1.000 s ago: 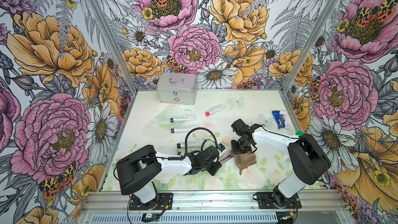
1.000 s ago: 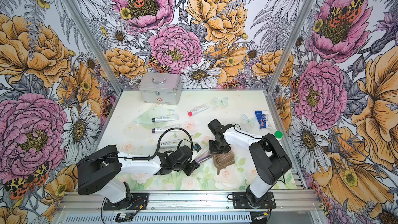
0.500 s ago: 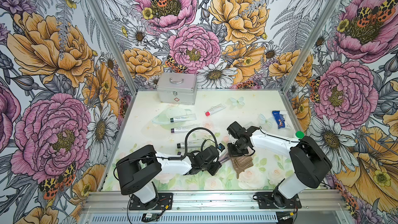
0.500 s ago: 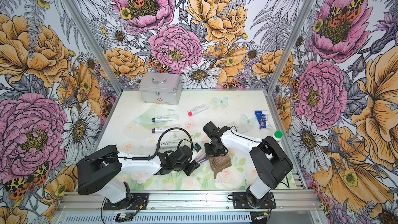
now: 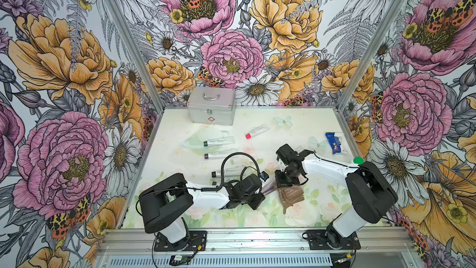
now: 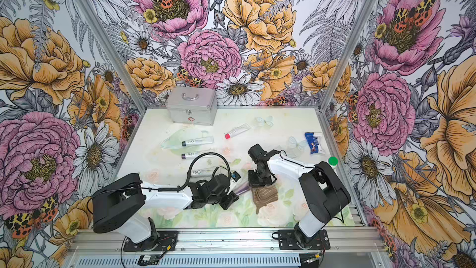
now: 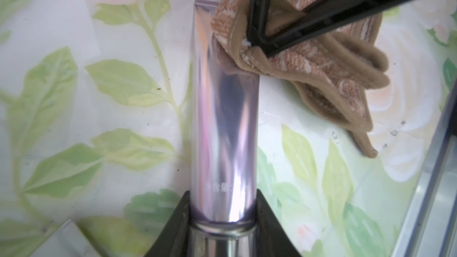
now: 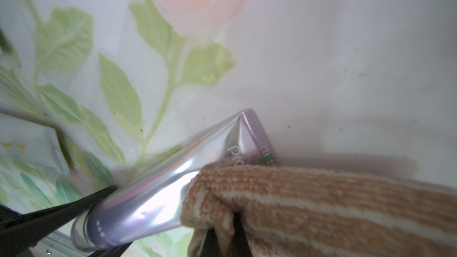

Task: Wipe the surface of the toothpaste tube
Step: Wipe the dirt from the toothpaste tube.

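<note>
Front of the flowered counter (image 7: 74,33): left claw (image 7: 222,194) grips a glossy lilac tube (image 7: 223,119) by its neck; right claw (image 8: 225,238) (clenched on striped cloth (image 8: 321,206)) partly covers the crimp; small print blurred.

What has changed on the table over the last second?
The right end effector rubbed the brown cloth along the purple toothpaste tube, toward the left end effector and slightly back. The left end effector kept gripping the tube; everything else stayed put.
</note>
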You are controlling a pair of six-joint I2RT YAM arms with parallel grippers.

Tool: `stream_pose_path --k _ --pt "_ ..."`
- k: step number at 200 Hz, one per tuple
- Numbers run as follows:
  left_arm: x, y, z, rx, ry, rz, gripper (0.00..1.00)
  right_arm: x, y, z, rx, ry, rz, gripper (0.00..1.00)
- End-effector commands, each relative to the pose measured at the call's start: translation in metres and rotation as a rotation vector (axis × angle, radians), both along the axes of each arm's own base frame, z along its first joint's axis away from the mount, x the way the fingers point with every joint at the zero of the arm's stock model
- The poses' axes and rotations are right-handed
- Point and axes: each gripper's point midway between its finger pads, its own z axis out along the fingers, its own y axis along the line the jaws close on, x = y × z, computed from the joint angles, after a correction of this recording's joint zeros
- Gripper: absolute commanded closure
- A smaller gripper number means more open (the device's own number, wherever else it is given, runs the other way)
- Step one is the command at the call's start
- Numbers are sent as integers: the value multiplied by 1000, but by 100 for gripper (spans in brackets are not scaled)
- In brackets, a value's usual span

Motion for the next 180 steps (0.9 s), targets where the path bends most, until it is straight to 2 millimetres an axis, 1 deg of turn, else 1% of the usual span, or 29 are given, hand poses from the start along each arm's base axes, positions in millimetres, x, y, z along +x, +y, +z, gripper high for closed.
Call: stream_pose_path --k 1,27,46,63,82,102,116,125,138,157,180 --pt "12 5 6 -20 -21 49 70 -1 -31 -24 -135 26 -5 100" --pt "11 5 5 -19 -19 47 71 12 -24 -15 -120 3 0 100" --pt "11 5 5 -17 -19 49 70 15 -14 -10 -86 2 5 100" --pt "12 4 5 -15 -19 48 70 10 2 -4 -52 0 27 100" --pt "12 4 4 -12 -18 47 70 0 20 2 -22 1 53 100" --pt "13 3 4 -12 -20 46 70 -9 35 8 19 3 69 100" --pt "13 2 4 -12 -19 45 70 -13 40 10 42 12 73 100" --pt "13 2 4 -13 -17 46 70 -14 40 9 41 14 74 100" --pt "13 2 4 -13 -18 43 71 -13 33 3 15 15 74 100" --pt "13 2 5 -16 -20 44 71 -10 15 -10 -26 33 51 100" --pt "11 4 6 -16 -20 44 71 1 -13 -21 -91 28 13 100"
